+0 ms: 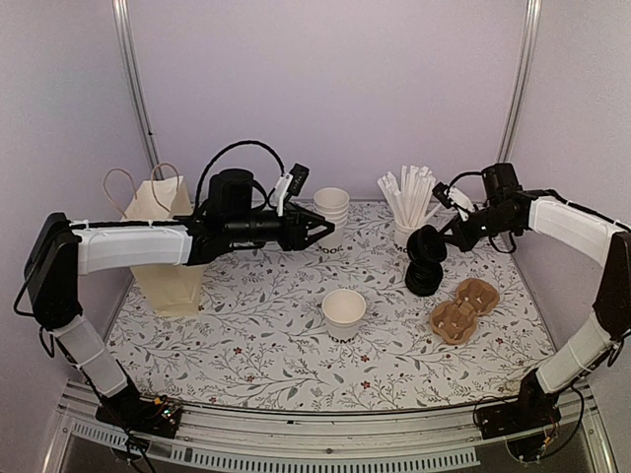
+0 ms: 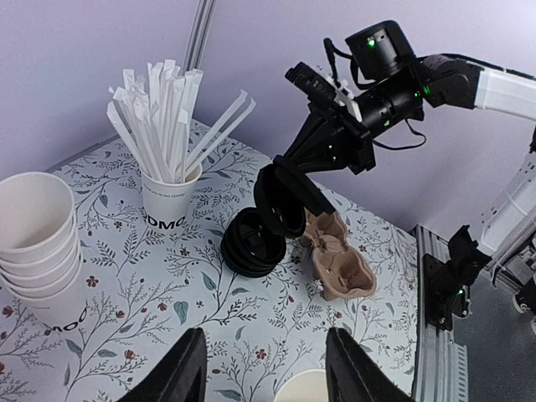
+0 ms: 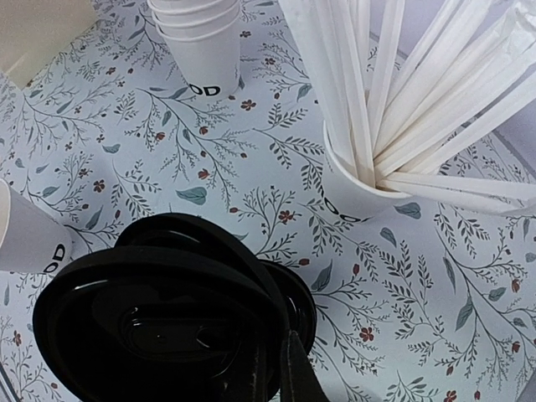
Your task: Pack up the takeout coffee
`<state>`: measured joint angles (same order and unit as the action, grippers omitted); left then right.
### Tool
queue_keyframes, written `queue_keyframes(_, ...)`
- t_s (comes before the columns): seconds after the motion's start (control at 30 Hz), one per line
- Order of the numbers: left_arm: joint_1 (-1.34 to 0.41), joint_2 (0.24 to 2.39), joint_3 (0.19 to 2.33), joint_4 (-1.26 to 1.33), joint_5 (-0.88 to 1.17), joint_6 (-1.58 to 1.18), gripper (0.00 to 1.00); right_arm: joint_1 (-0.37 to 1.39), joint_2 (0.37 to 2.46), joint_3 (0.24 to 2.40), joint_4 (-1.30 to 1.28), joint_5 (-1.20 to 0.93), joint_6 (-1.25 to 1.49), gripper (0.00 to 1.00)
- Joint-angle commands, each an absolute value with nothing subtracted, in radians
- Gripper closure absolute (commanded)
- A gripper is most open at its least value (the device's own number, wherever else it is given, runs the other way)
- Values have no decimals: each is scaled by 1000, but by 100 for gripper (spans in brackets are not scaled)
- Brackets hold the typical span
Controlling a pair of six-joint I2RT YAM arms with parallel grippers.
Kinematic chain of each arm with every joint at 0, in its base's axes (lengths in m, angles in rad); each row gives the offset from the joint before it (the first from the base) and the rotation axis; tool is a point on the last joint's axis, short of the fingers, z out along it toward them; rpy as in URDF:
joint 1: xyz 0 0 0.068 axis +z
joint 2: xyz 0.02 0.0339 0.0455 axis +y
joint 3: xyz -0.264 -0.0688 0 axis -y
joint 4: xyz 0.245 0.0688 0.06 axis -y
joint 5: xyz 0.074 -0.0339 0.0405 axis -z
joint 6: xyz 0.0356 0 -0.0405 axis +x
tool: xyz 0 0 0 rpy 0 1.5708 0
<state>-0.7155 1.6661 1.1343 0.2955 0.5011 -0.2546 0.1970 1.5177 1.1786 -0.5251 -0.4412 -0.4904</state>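
A single white paper cup [image 1: 343,313] with black lettering stands open-topped and lidless mid-table; its rim shows in the left wrist view [image 2: 306,389] and its side in the right wrist view [image 3: 21,234]. A stack of the same cups [image 1: 332,211] stands at the back. My left gripper [image 1: 320,230] is open and empty beside that stack, above the table [image 2: 266,368]. My right gripper [image 1: 441,239] is shut on the edge of a black lid [image 1: 426,243], tilted just above the stack of black lids [image 1: 424,278]. The held lid [image 3: 151,318] fills the lower left of the right wrist view.
A white cup of white straws [image 1: 406,222] stands behind the lids. A brown pulp cup carrier [image 1: 463,307] lies right of the lids. A tall cream paper bag [image 1: 163,236] with loop handles stands at the left. Walls close the back and sides.
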Motion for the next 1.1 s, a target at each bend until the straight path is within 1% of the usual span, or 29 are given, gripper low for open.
queue_keyframes(0.0,-724,1657,1161,308,509,-231,50,201,1569,1154,-518,-385,-486,100)
queue_keyframes(0.27,-732,1662,1169,274,531,-208,50,201,1662,1152,-500,-315,-477,98)
queue_keyframes(0.37,-735,1663,1170,266,529,-199,50,201,1674,1149,-499,-308,-476,94)
queue_keyframes(0.47,-738,1670,1174,263,533,-199,50,200,1674,1139,-487,-290,-474,86)
queue_keyframes(0.6,-738,1681,1181,259,541,-202,50,200,1670,1126,-479,-282,-480,89)
queue_keyframes(0.7,-738,1687,1183,259,543,-202,50,199,1663,1121,-476,-284,-480,88)
queue_keyframes(0.83,-738,1694,1186,258,545,-205,50,201,1648,1118,-473,-287,-480,93)
queue_keyframes(1.07,-742,1695,1184,263,546,-192,50,200,1591,1132,-482,-284,-470,97)
